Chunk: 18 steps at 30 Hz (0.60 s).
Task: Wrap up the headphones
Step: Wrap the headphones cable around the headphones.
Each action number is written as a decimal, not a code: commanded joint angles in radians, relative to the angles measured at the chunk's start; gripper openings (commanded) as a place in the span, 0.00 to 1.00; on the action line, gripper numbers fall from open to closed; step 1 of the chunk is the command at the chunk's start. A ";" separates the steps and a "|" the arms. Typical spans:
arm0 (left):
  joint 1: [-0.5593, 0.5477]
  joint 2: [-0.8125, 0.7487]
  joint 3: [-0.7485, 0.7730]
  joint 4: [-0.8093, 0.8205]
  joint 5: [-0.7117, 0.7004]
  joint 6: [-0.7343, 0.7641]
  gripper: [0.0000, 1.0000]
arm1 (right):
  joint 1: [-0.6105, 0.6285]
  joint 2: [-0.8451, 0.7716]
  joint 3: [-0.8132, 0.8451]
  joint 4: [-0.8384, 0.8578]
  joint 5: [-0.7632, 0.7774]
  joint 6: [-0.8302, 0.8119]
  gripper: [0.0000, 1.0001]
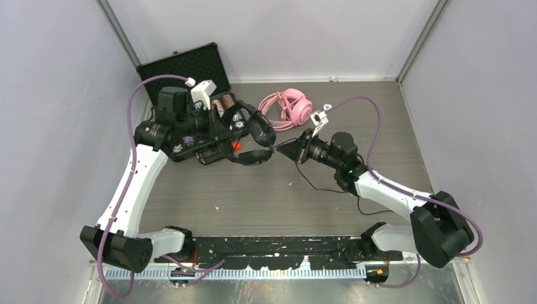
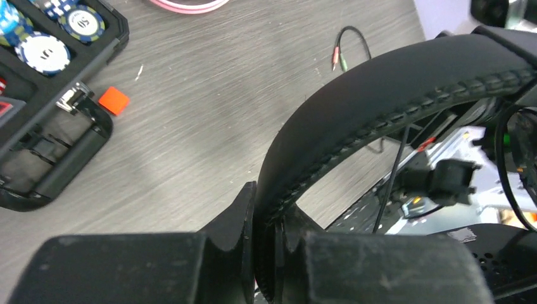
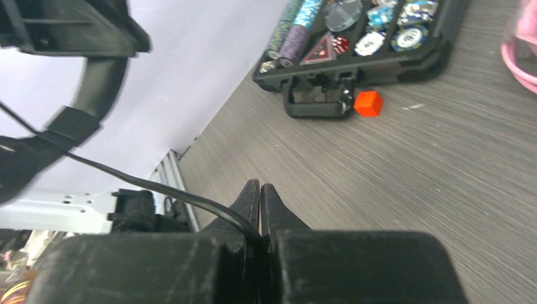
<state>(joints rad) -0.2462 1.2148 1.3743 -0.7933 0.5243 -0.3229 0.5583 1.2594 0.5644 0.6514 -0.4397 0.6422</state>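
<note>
Left gripper (image 2: 269,218) is clamped on black headset (image 2: 380,82) | right gripper (image 3: 260,190), at 3 o'clock, is pinched on black cable (image 3: 158,190) | winding judged barely begun | pink headset (image 1: 296,107), 12 o'clock, judged already wrapped

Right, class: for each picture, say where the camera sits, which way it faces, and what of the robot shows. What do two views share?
Top external: above and behind the robot, looking down on the table; left arm and right arm show.
Left wrist: on the left arm, facing along the left tool, shut on the black headset.
Right wrist: on the right arm, facing along the right tool, shut on the black cable.
Shared: both wrist views show the orange cube beside the chip case.
</note>
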 commanded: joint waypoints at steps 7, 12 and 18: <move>0.008 -0.054 0.035 0.049 -0.030 0.124 0.00 | -0.028 -0.044 0.159 -0.301 -0.124 -0.018 0.00; 0.011 -0.035 0.097 0.076 -0.121 -0.081 0.00 | -0.027 -0.034 0.089 -0.262 -0.135 0.002 0.00; 0.017 -0.086 0.037 0.330 -0.101 -0.408 0.00 | -0.018 0.027 0.017 -0.154 -0.159 0.058 0.00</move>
<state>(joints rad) -0.2394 1.1896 1.4155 -0.7052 0.4126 -0.4789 0.5350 1.2613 0.6151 0.4061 -0.5762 0.6621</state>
